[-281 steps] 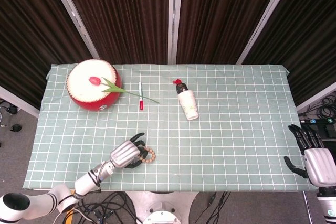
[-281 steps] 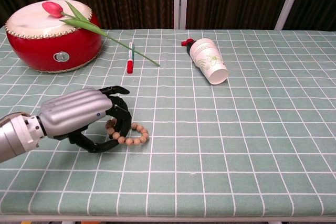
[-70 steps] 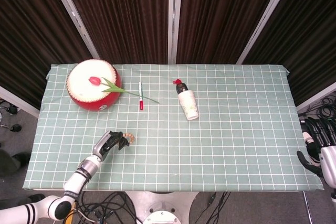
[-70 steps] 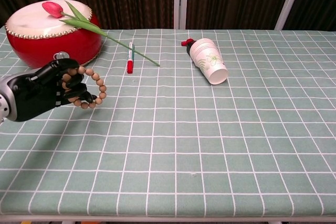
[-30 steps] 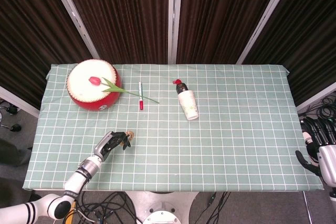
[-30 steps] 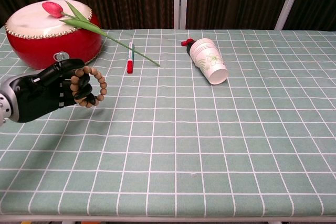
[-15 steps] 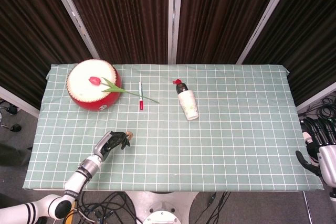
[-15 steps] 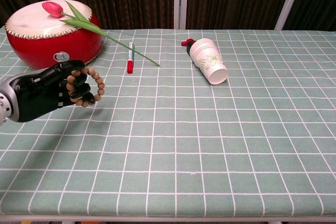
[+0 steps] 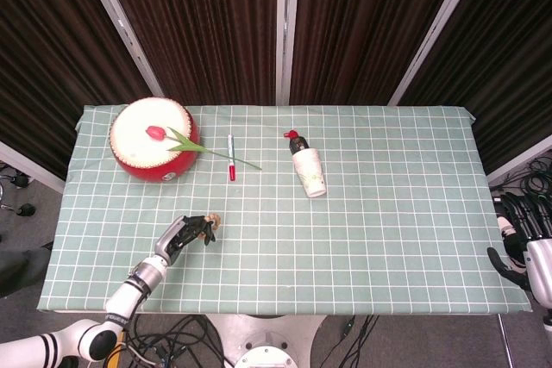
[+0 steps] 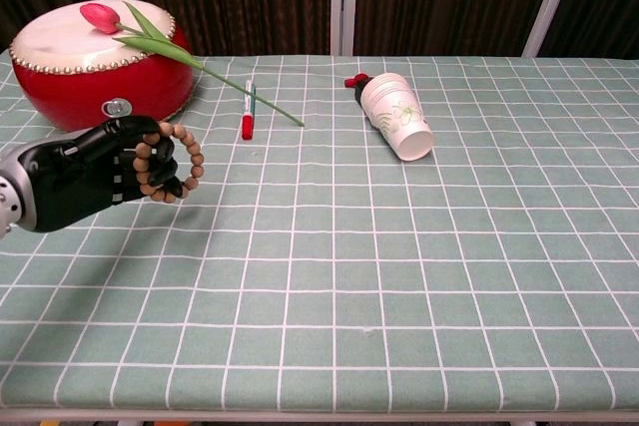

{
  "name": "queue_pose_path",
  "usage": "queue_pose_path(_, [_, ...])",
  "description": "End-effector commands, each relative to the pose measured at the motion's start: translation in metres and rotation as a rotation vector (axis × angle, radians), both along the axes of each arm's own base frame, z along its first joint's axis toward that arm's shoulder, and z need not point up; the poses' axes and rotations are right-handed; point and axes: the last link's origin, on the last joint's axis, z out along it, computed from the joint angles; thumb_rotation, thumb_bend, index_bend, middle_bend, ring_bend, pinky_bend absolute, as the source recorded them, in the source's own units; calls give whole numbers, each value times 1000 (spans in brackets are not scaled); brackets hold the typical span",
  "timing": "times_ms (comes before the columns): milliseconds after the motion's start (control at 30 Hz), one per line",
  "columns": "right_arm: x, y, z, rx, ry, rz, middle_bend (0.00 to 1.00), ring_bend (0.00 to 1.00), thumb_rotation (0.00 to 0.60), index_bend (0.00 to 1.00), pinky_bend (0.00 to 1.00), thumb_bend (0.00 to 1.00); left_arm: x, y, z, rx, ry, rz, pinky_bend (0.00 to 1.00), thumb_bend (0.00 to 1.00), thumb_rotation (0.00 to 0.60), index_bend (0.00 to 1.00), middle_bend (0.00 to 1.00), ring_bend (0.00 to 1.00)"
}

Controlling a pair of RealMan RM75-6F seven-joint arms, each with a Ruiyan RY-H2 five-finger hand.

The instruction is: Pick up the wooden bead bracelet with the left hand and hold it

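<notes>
Left hand has its fingers curled around the wooden bead bracelet, holding it up off the desk.

Left hand: glossy black palm and fingers, built from short jointed segments, with pale markings on the inner finger faces. The back of the hand and wrist section are silver-grey metal. Behind the wrist, the left forearm is a ribbed silver cylinder joined to a white rounded arm link with black bands.

Right hand: silver-grey back plate, black segmented fingers and a black thumb. Loose black cables lie below the left forearm.
</notes>
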Motion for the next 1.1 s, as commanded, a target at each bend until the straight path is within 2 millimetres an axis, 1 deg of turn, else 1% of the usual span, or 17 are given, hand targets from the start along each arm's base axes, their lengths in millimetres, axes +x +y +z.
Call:
queue_pose_path(33, [0, 0, 0, 0, -1, 1, 94, 0, 600, 0, 0, 209, 1, -1, -1, -2, 3, -12, 110, 559, 304, 601, 680, 493])
queue_pose_path(267, [0, -1, 0, 0, -2, 2, 94, 0, 600, 0, 0, 209, 1, -1, -1, -7, -3, -13, 110, 660, 345, 552, 645, 474])
queue_pose_path(367, [0, -1, 0, 2, -2, 0, 94, 0, 600, 0, 0, 209, 1, -2, -1, -9, -1, -23, 109, 675, 352, 535, 628, 465])
queue_pose_path(467, [0, -2, 0, 2, -4, 2, 94, 0, 600, 0, 0, 209, 2, -2, -2, -14, -1, -31, 108, 698, 376, 506, 610, 456])
queue_pose_path(600, [0, -2, 0, 2, -4, 0, 94, 0, 600, 0, 0, 209, 3, -3, -2, -20, 0, -43, 104, 743, 469, 445, 563, 418])
queue_pose_path(667, [0, -2, 0, 3, -5, 1, 94, 0, 600, 0, 0, 209, 3, -3, -2, -24, -2, -46, 103, 758, 494, 424, 548, 410])
queue_pose_path(733, [0, -3, 0, 4, -5, 0, 94, 0, 600, 0, 0, 209, 3, -3, -3, -25, 0, -51, 102, 772, 544, 400, 534, 403])
queue_pose_path(800, [-1, -3, 0, 5, -5, -2, 94, 0, 600, 0, 0, 209, 4, -3, -3, -28, -6, -52, 102, 780, 579, 384, 528, 402])
queue_pose_path(867, [-1, -3, -1, 6, -7, -3, 94, 0, 600, 0, 0, 209, 4, -3, -2, -31, -23, -41, 103, 779, 470, 380, 526, 401])
queue_pose_path(900, [-1, -3, 0, 6, -7, -4, 94, 0, 600, 0, 0, 209, 5, -2, -2, -32, -39, -30, 104, 768, 358, 380, 526, 401])
queue_pose_path(933, [-1, -3, 0, 5, -7, -3, 94, 0, 600, 0, 0, 209, 5, -2, -1, -33, -50, -22, 105, 743, 220, 381, 526, 401])
queue_pose_path(1000, [-1, -3, 0, 5, -8, -3, 94, 0, 600, 0, 0, 209, 5, -1, 0, -33, -57, -25, 105, 696, 113, 384, 526, 401])
queue_pose_path(1033, [-1, -3, 0, 5, -8, -3, 94, 0, 600, 0, 0, 209, 4, -1, 1, -31, -59, -26, 106, 665, 81, 386, 526, 401])
queue_pose_path(1100, [-2, -3, 0, 5, -8, -5, 94, 0, 600, 0, 0, 209, 4, -1, 1, -29, -61, -31, 106, 617, 60, 392, 527, 401])
